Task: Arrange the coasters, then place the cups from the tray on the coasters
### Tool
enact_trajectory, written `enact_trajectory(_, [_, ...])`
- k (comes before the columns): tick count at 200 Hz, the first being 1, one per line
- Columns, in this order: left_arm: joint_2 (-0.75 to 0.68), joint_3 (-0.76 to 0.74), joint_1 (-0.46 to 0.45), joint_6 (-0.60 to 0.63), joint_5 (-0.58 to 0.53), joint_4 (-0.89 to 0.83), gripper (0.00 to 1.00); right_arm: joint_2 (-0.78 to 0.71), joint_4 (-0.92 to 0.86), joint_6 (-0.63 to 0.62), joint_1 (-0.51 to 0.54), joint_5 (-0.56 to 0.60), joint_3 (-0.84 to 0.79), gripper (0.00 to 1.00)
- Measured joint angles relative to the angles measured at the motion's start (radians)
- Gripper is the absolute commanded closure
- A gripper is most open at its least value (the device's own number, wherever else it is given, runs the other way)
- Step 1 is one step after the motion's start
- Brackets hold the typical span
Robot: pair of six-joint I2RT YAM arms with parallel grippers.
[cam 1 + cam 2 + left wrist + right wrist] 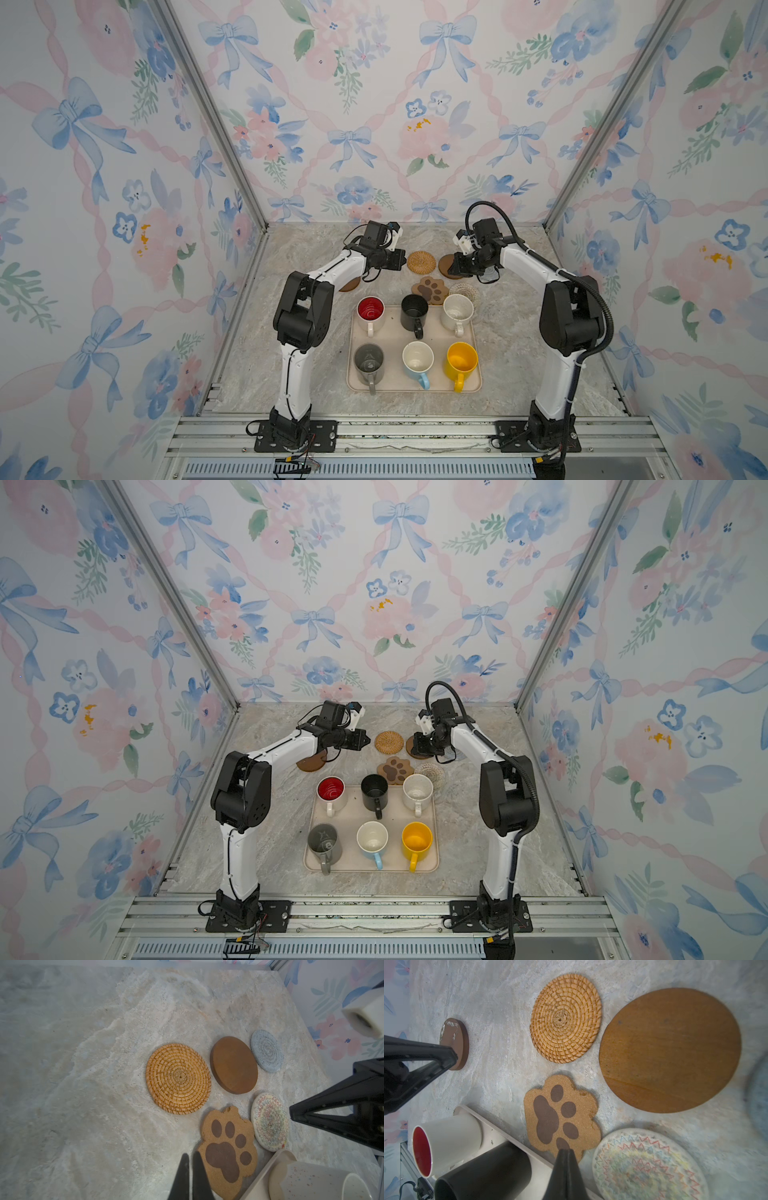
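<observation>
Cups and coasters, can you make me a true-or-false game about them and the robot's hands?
1. The yellow cup sits on a coaster. False: it stands on the tray.
2. The left hand and the right hand are both shut and hold nothing. True.
3. The paw coaster lies on the tray. False: it lies on the table, just past the tray, near the black cup.
4. The straw coaster has nothing on it. True.
5. In a top view, a brown wooden coaster peeks out from under the left arm. True.
</observation>
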Motion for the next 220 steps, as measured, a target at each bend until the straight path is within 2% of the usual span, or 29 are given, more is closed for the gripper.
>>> enact_trajectory(71, [0.077, 0.001, -0.038, -0.008, 0.053, -0.002, 1.00, 0.130, -0.070, -0.016, -0.001, -0.024, 0.044, 1.00])
enact_trajectory(143, [0.083, -0.023, -0.040, -0.021, 0.071, -0.002, 1.00, 0.174, -0.090, -0.018, -0.001, -0.026, 0.060, 1.00])
enact_trajectory(220, [0.083, -0.078, -0.037, -0.021, 0.068, -0.002, 1.00, 0.207, -0.052, 0.003, 0.030, -0.102, 0.068, 1.00])
